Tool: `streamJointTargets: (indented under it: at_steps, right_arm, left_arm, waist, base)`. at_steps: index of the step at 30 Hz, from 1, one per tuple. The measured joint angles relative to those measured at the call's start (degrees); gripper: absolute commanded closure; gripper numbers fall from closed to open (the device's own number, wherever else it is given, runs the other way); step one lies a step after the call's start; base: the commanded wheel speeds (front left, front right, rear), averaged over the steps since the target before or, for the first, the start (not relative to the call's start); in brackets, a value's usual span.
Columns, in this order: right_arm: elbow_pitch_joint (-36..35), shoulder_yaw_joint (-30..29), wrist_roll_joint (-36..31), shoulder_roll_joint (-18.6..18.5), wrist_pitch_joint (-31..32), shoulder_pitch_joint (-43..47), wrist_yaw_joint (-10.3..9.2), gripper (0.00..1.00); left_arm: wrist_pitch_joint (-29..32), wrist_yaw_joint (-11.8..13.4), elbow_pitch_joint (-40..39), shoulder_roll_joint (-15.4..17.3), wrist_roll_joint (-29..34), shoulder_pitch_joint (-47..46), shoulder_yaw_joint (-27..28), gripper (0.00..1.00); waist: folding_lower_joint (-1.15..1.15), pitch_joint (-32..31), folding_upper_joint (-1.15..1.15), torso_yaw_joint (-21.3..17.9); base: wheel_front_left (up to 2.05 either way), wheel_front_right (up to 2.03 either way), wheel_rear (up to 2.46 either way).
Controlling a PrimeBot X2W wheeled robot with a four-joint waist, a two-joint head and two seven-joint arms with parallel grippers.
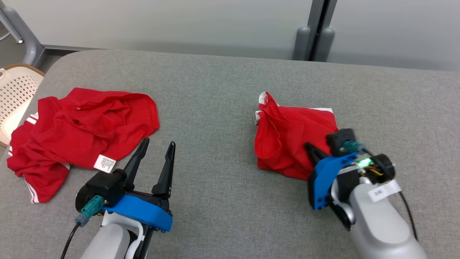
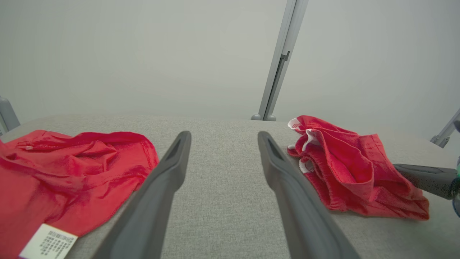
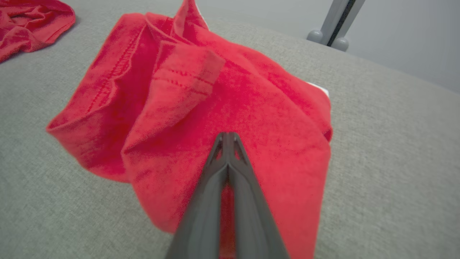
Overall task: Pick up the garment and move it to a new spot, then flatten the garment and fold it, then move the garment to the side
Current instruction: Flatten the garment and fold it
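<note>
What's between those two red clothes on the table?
Bare grey table separates the shirt from the smaller garment in the head view; the open left gripper points into that gap.

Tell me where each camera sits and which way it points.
Head view: above, looking forward and down on the grey table; left gripper and right gripper show.
Left wrist view: low over the table, along its open fingers toward the far wall, between left garment and right garment.
Right wrist view: down along its shut fingers onto the right garment.
Shared: both wrist views show the right garment and grey post.
</note>
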Motion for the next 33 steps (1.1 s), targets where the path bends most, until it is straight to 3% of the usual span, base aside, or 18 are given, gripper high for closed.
streamJointTargets:
  at_steps: [5,12,16,20,21,22,28,33]
  right_arm:
    - [3.55,12.82,5.25,0.20,-1.97,-1.19,0.00,1.00]
    - [0.13,31.09,16.72,0.42,-2.19,0.45,0.01,1.00]
    - [-2.27,35.42,21.28,0.42,-3.83,0.41,0.01,1.00]
    - [-4.52,34.68,24.27,0.43,-7.16,0.43,0.01,1.00]
    - [-5.12,33.43,24.60,0.43,-8.36,0.63,0.01,0.66]
    - [-5.64,32.14,24.70,0.44,-9.53,0.91,0.01,0.00]
    - [-9.45,20.85,21.68,0.43,-14.16,5.01,0.00,0.00]
    - [-15.24,10.74,16.67,0.40,-13.15,10.38,0.00,0.00]
  left_arm:
    - [0.00,0.00,0.25,0.16,-0.04,-0.01,-0.69,0.00]
    - [-0.01,0.00,0.32,0.48,-0.18,0.44,-0.46,0.00]
    - [-0.01,0.01,0.32,0.49,-0.18,1.09,-0.16,0.00]
    - [0.00,0.02,0.27,0.44,-0.18,1.76,0.21,0.00]
    - [0.00,0.03,0.22,0.43,-0.18,1.89,0.31,0.00]
    - [0.00,0.11,0.15,0.44,-0.18,1.98,0.45,0.00]
    - [-0.01,0.82,-0.45,0.62,-0.20,2.79,2.10,0.00]
    - [-0.01,1.48,-1.03,0.93,-0.36,3.74,3.90,0.00]
  waist:
    - [0.00,-0.83,0.00,0.67]
    - [0.00,-2.03,0.00,0.40]
    - [0.00,-2.37,0.00,-0.39]
    - [0.00,-2.99,0.00,-1.21]
    - [0.00,-3.19,0.00,-1.43]
    - [0.00,-3.35,0.00,-1.69]
    - [0.00,-4.07,0.00,-3.85]
    - [0.00,-4.42,0.00,-6.17]
  base:
    - [0.00,0.00,0.00]
    - [0.00,0.00,0.00]
    - [0.00,0.00,0.00]
    - [0.00,0.00,0.00]
    - [0.00,0.00,0.00]
    - [0.00,0.00,0.00]
    - [0.00,0.00,0.00]
    - [0.00,0.00,0.00]
